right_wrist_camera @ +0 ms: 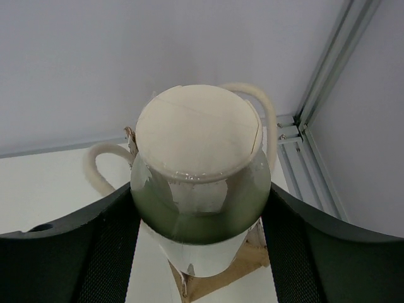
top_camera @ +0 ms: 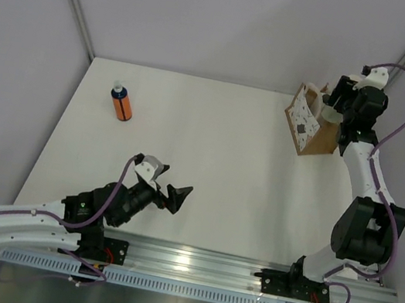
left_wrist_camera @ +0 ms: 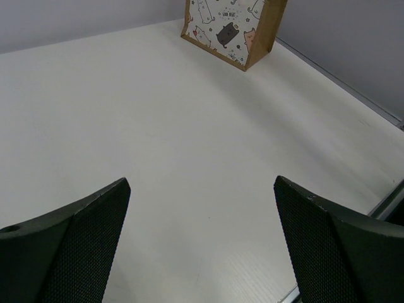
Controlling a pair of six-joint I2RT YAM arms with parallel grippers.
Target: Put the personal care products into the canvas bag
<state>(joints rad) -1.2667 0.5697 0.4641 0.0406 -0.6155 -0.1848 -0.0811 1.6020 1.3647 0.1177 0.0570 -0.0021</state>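
My right gripper (top_camera: 336,104) hangs over the canvas bag (top_camera: 309,125) at the far right and is shut on the cream bottle (right_wrist_camera: 196,132). In the right wrist view the bottle fills the space between my fingers (right_wrist_camera: 107,252), with the bag's brown edge (right_wrist_camera: 243,265) right below and a white looped handle (right_wrist_camera: 98,165) on either side. The orange bottle (top_camera: 121,103) with a blue-white cap stands upright at the far left. My left gripper (top_camera: 172,189) is open and empty, well above the table's near middle. The bag's cat-print panel shows far off in the left wrist view (left_wrist_camera: 227,28).
Grey walls close the table at the back and both sides. An aluminium rail (top_camera: 244,273) runs along the near edge. A metal frame post (right_wrist_camera: 322,82) stands in the corner behind the bag.
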